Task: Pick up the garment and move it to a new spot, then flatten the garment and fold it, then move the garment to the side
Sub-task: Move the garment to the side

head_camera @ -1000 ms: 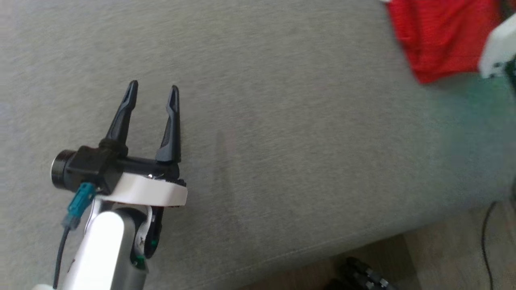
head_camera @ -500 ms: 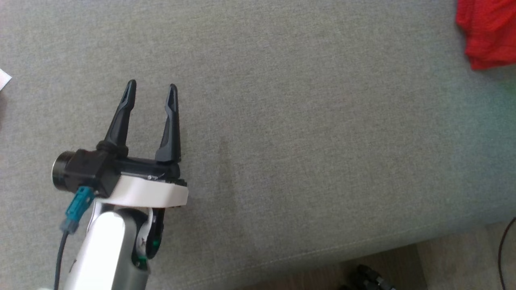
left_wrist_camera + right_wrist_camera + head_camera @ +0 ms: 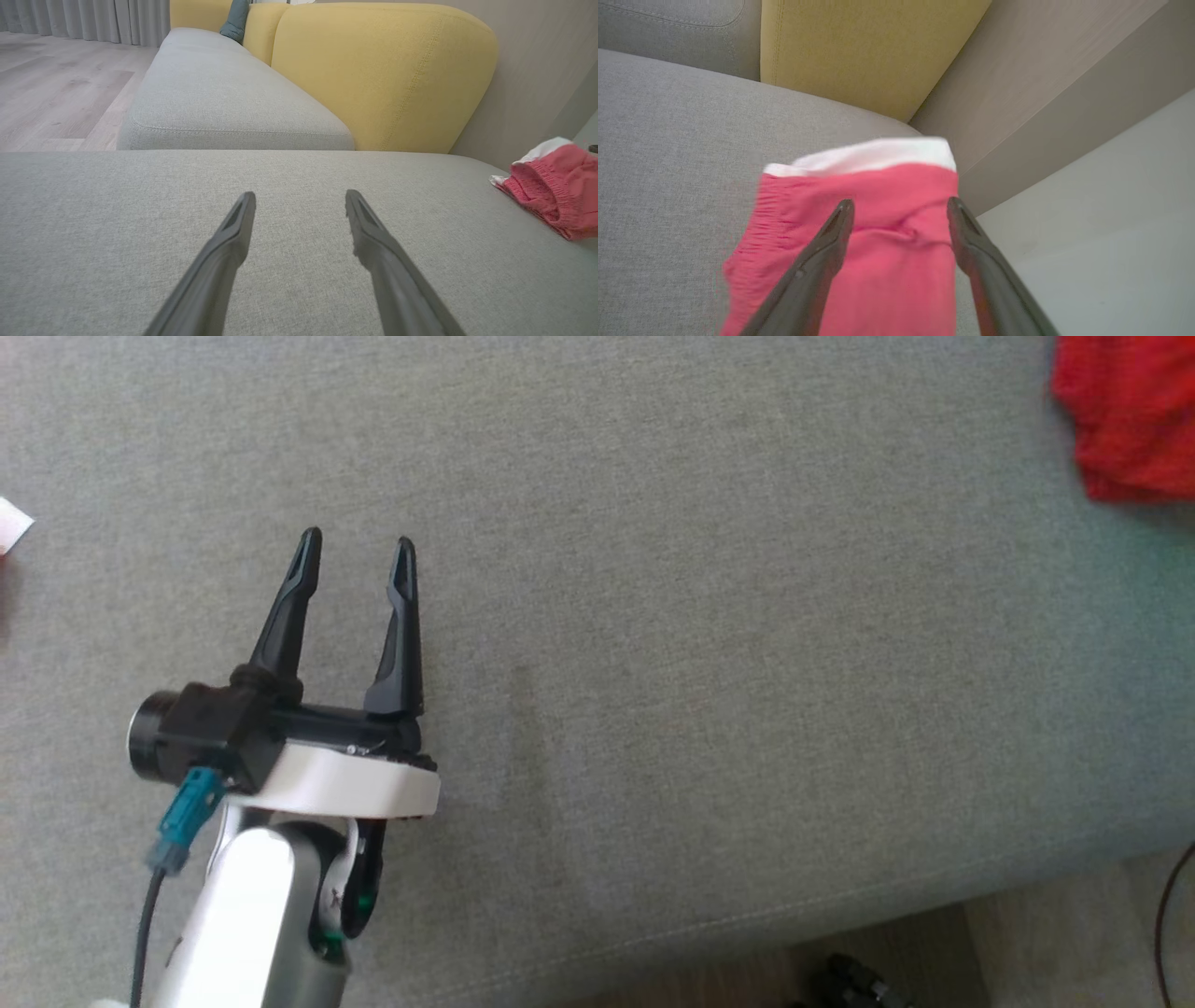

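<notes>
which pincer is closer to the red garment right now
Right. The right pincer is open directly over the red garment; the left pincer is open above the grey cushion, well to the garment's left.

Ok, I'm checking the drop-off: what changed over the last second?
The right gripper let go of the red garment, which sits nearer the head view's right edge; it lies on the sofa. The right gripper stands open over it, holding nothing. The left gripper stayed open above the sofa.
</notes>
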You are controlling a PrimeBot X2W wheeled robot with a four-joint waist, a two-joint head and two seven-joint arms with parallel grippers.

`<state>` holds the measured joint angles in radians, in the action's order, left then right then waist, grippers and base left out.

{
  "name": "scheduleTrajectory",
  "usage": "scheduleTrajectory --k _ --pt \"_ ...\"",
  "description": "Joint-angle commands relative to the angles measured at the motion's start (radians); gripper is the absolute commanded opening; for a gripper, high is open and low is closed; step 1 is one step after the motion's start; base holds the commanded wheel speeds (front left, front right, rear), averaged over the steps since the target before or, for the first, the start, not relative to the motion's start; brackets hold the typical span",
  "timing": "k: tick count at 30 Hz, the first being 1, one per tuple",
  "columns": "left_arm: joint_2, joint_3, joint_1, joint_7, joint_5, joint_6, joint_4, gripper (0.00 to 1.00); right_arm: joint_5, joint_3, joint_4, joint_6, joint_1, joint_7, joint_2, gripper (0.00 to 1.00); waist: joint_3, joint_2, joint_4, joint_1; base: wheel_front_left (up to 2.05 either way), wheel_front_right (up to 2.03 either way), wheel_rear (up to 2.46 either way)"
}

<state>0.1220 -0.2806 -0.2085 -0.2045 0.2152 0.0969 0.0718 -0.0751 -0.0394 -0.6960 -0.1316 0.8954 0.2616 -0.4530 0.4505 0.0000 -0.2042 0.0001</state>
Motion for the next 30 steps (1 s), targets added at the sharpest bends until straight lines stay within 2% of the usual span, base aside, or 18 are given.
scheduleTrajectory --k 1,9,17,25,30 --pt "0.009 0.022 -0.002 -0.003 0.005 0.007 0.030 1.00 -0.013 -0.002 0.028 0.001 -0.002 -0.020 -0.007 1.00 -0.003 0.0000 0.002 -0.0001 0.00 0.00 0.00" --pt "0.005 0.016 0.002 -0.007 0.020 0.009 0.015 1.00 -0.028 0.029 0.036 0.001 -0.007 -0.083 0.039 1.00 -0.041 0.0000 0.017 -0.0001 0.00 0.00 0.00" --pt "-0.010 0.062 0.010 -0.042 0.060 0.026 -0.039 1.00 0.075 0.061 0.099 0.001 -0.084 -0.187 0.166 1.00 -0.158 0.0000 0.074 -0.0001 0.00 0.00 0.00" --pt "-0.030 0.097 0.056 -0.056 0.077 0.039 -0.135 1.00 0.164 0.090 0.226 0.001 -0.290 -0.283 0.316 1.00 -0.297 0.0000 0.140 -0.0001 0.00 0.00 0.00" --pt "-0.039 0.111 0.091 -0.057 0.072 0.045 -0.167 1.00 0.172 0.089 0.303 0.001 -0.427 -0.321 0.371 1.00 -0.355 0.0000 0.168 -0.0001 0.00 0.00 0.00"
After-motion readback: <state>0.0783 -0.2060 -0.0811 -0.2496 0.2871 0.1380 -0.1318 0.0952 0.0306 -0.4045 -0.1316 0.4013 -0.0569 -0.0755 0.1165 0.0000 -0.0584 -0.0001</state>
